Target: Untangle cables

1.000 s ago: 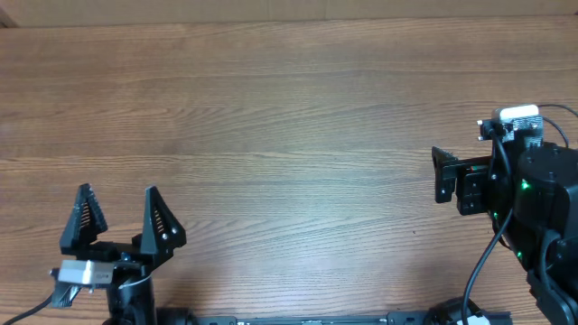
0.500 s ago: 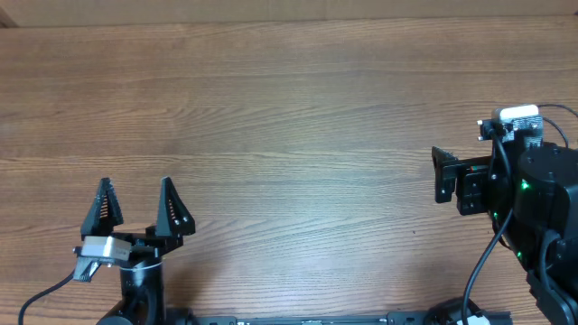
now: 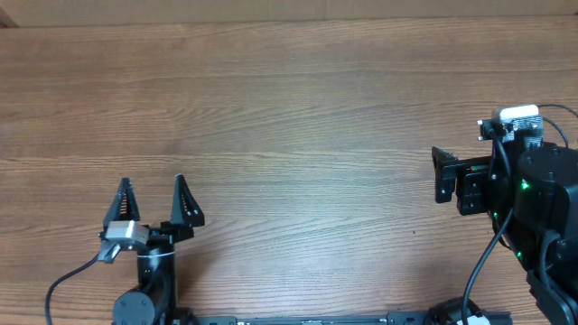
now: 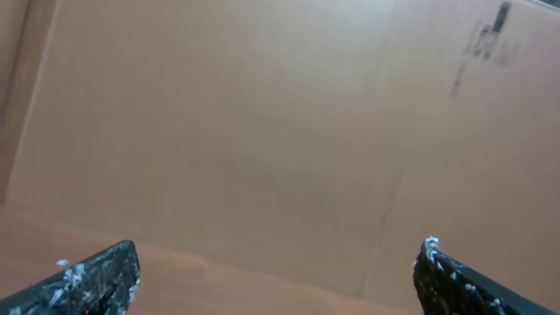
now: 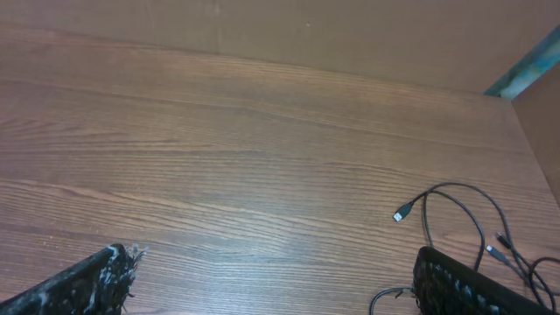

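A: From overhead, where do the arms sit?

B: The left gripper [image 3: 153, 199] is at the near left of the wooden table [image 3: 289, 108]. Its two fingers are spread in a wide V with nothing between them. The right gripper [image 3: 441, 176] is at the right edge, seen side-on — its opening cannot be judged from there.

A: And the left wrist camera?

B: It looks at a plain brown cardboard wall [image 4: 262, 131]. The left fingertips [image 4: 96, 278] sit in the bottom corners, far apart and empty.

A: The right wrist camera?

B: The right fingertips [image 5: 79, 287] are likewise wide apart, holding nothing. The cables [image 5: 427, 214] lie on the table at the near right — thin black loops, loosely overlapped, one passing behind the right-hand fingertip. A silvery plug [image 5: 402, 213] points left from the loop. A second small plug [image 5: 495, 252] lies further right.
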Action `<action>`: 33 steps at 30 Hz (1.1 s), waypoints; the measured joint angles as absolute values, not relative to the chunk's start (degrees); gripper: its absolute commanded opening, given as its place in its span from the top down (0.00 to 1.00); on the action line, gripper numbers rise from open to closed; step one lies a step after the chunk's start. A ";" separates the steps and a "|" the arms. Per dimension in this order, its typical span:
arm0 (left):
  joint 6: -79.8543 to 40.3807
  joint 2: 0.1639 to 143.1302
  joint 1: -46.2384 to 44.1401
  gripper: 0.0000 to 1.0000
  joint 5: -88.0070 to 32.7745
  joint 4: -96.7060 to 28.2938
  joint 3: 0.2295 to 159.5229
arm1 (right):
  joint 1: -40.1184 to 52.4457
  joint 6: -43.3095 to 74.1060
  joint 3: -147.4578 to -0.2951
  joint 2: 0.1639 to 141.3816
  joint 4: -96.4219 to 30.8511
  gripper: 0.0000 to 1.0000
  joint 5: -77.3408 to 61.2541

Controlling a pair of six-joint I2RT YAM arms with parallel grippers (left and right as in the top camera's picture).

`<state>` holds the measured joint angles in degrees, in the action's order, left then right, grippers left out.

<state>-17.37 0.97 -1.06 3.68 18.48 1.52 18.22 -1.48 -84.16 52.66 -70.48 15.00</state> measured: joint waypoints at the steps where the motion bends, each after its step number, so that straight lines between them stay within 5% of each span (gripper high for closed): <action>1: -17.34 0.97 -1.08 0.00 3.99 18.41 0.99 | 18.22 -1.50 -84.16 52.66 -70.48 0.00 15.03; 20: -0.91 0.86 -1.06 0.00 5.82 -3.53 0.47 | 18.37 -1.52 -84.16 52.66 -70.50 0.00 15.00; 33: 1.72 0.86 -1.06 0.00 5.82 -3.90 0.47 | 18.37 -1.50 -84.16 52.66 -70.52 0.00 15.03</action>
